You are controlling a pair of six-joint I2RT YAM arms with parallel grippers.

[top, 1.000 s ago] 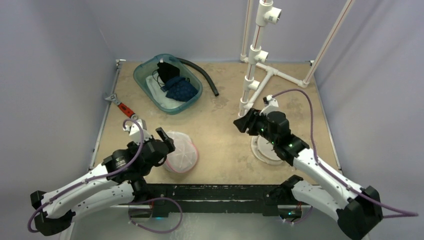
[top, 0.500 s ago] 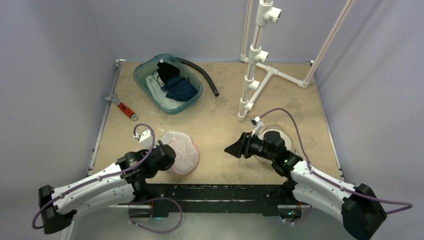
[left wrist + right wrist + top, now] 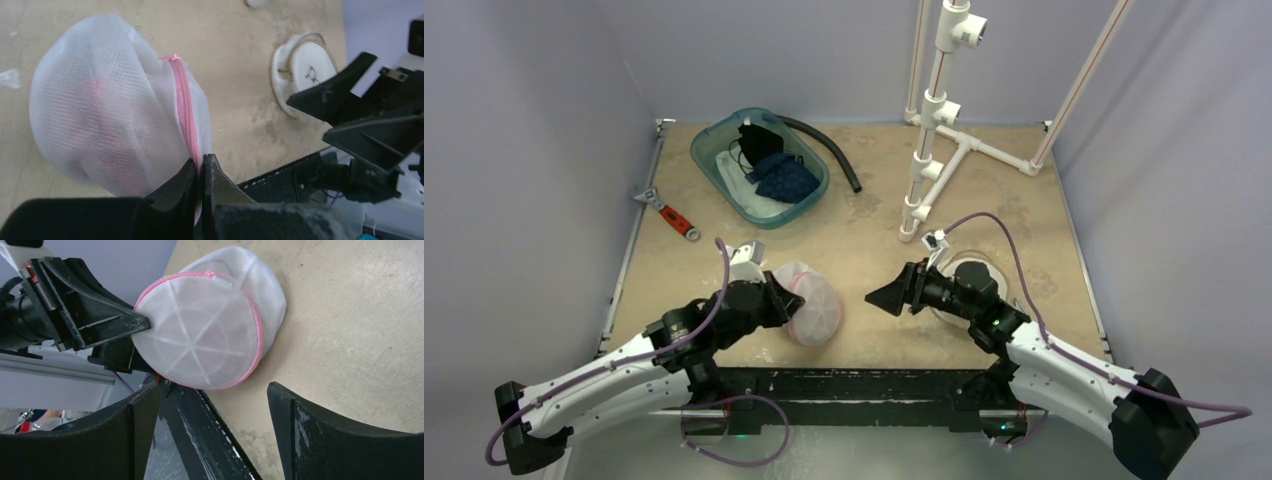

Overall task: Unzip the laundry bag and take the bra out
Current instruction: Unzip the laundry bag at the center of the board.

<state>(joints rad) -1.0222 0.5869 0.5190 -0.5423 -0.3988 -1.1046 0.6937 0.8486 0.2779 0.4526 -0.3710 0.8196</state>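
The laundry bag [image 3: 816,312] is a round white mesh pouch with a pink zipper [image 3: 186,107] and stands tipped on its edge near the table's front. My left gripper [image 3: 201,162] is shut on the bag's rim, right at the zipper seam. My right gripper [image 3: 882,298] hovers open just to the right of the bag, its jaws wide and facing the bag's flat round face [image 3: 200,337]. The zipper looks closed where it shows. The bra is hidden inside; only a reddish blur [image 3: 97,97] shows through the mesh.
A teal tub [image 3: 711,152] of clothes sits at the back left, with a black hose [image 3: 834,155] beside it. A red-handled wrench [image 3: 671,213] lies at the left edge. A white pipe stand [image 3: 929,150] rises behind. A white round pad [image 3: 972,275] lies under my right arm.
My left gripper closed on the bag's rim and pulled it right, tipping it up. My right arm swung down from the pipe stand toward the bag and opened wider.
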